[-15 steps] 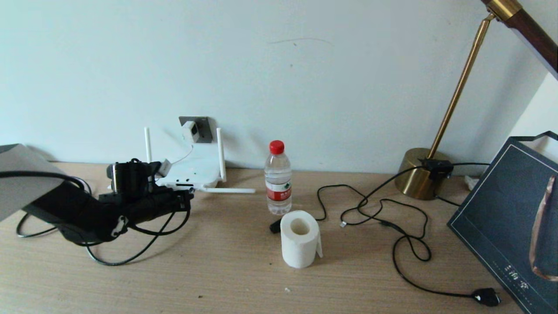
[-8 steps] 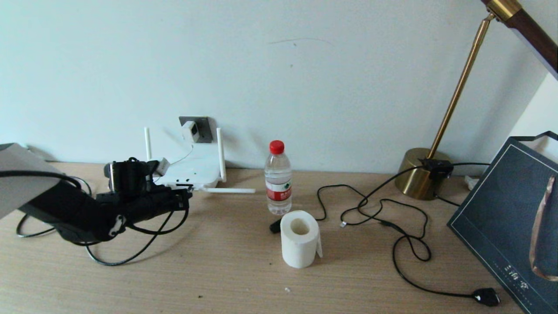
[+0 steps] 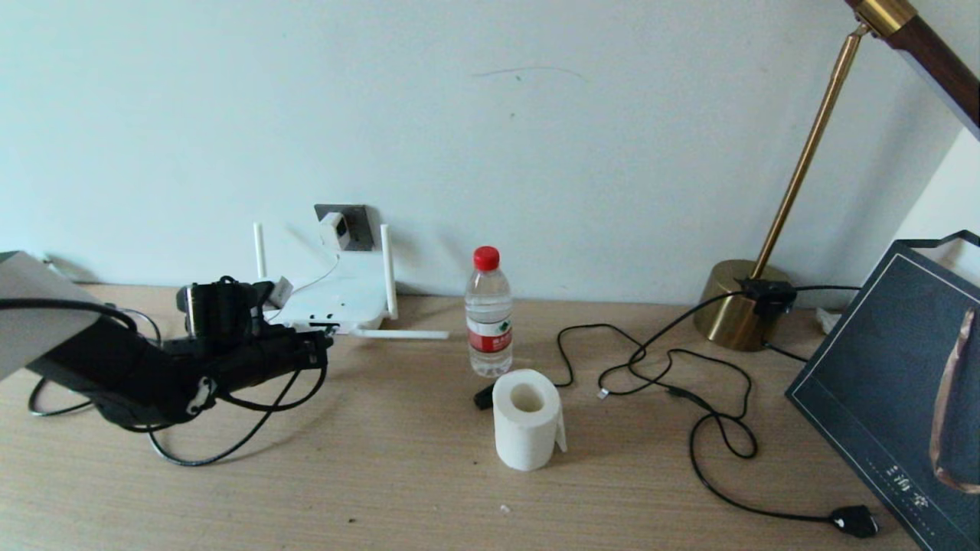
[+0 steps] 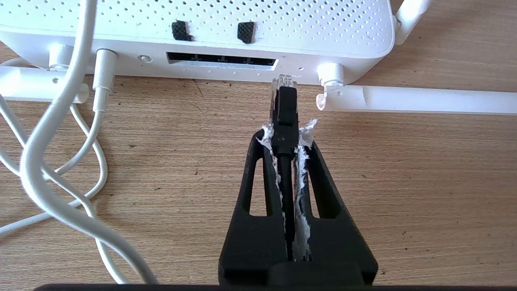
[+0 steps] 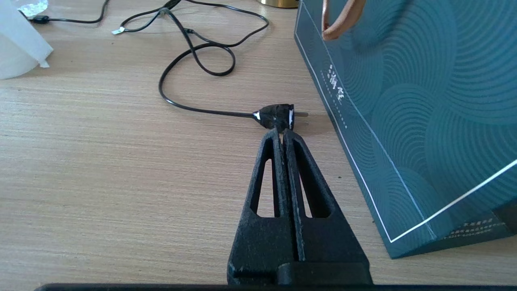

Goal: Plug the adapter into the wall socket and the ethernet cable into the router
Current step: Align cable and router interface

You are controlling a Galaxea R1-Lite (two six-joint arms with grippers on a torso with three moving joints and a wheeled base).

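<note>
The white router (image 3: 337, 300) lies against the wall under the dark grey wall socket (image 3: 357, 222). The white adapter (image 3: 334, 229) sits in the socket, its thin cord running down to the router. My left gripper (image 3: 325, 344) (image 4: 286, 135) is shut on the ethernet cable (image 4: 284, 117), just behind its plug. The clear tip almost touches the router's (image 4: 202, 24) front edge, just right of the port row (image 4: 222, 62). The rest of the ethernet cable (image 3: 230, 451) loops on the table. My right gripper (image 5: 282, 133) is shut and empty, low over the table.
A water bottle (image 3: 488, 314) and a toilet paper roll (image 3: 527, 417) stand mid-table. The brass lamp (image 3: 739, 306), its black cord (image 3: 712, 428) and plug (image 5: 276, 116) lie to the right. A teal bag (image 3: 896, 383) stands far right. White cords (image 4: 52, 161) lie by the router.
My left arm has shifted slightly to the left with the ethernet cable held in it. Nothing else has moved.
</note>
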